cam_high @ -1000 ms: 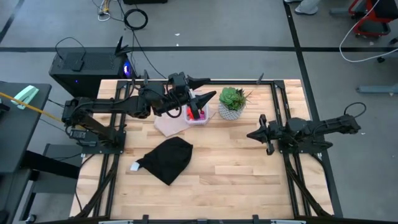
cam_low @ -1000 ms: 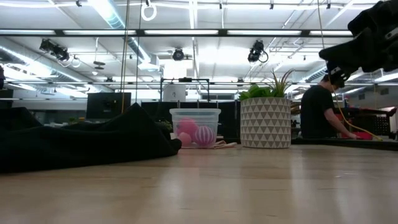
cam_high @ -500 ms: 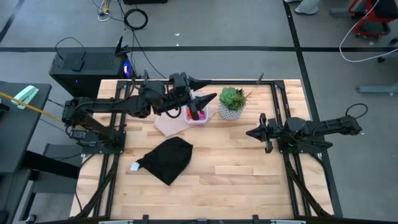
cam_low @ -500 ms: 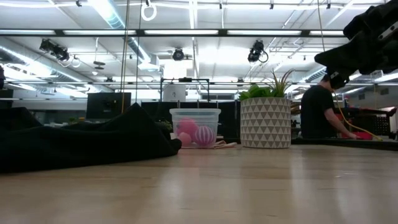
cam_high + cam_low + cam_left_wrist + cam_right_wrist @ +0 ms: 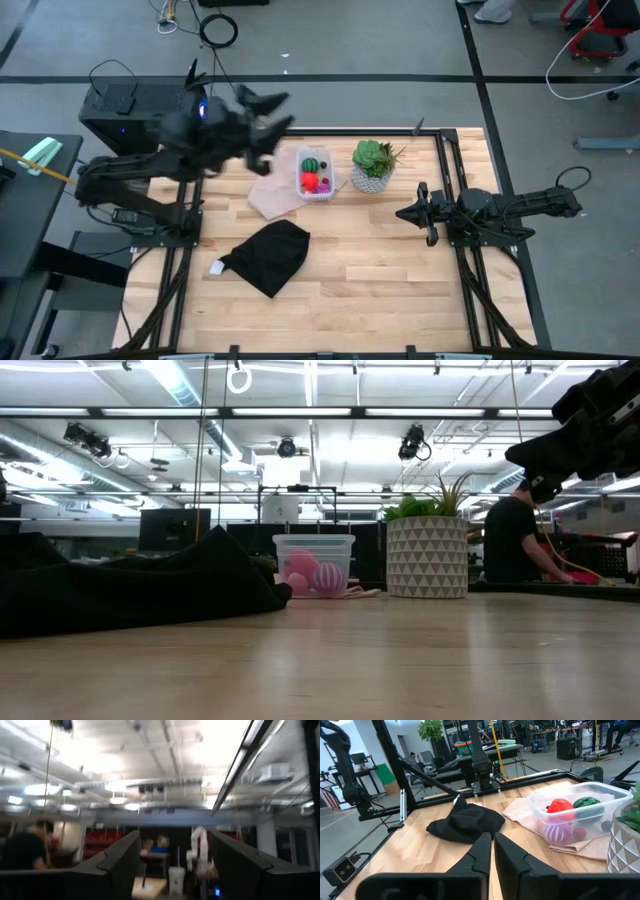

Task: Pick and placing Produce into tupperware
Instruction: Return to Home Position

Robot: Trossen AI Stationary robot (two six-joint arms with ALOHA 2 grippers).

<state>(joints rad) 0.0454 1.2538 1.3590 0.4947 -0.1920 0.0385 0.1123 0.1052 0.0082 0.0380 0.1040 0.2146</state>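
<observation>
The tupperware (image 5: 315,176) is a clear tub standing on the table's far middle. It holds the produce: a green striped ball (image 5: 312,164), a red-orange piece (image 5: 309,181), a magenta-purple striped ball (image 5: 555,832) and small red bits. In the low view the tupperware (image 5: 313,565) shows pink and purple pieces inside. My left gripper (image 5: 280,109) is open, raised off the table's far left edge and touching nothing; its wrist view shows my left gripper (image 5: 172,870) aimed at the room's ceiling. My right gripper (image 5: 402,213) is shut and hovers right of the centre, fingers (image 5: 482,851) pointing toward the left.
A succulent in a white patterned pot (image 5: 372,166) stands just right of the tub. A pale pinkish sheet (image 5: 270,196) lies under and left of the tub. A black cloth (image 5: 268,255) is heaped near the left centre, with a small white tag (image 5: 216,267) beside it. A person sits in the room behind.
My left gripper, which was over the tub, has risen and drawn back toward the table's far left corner, tipping upward; it stays open. The tub's contents now show uncovered. My right gripper has stayed still.
</observation>
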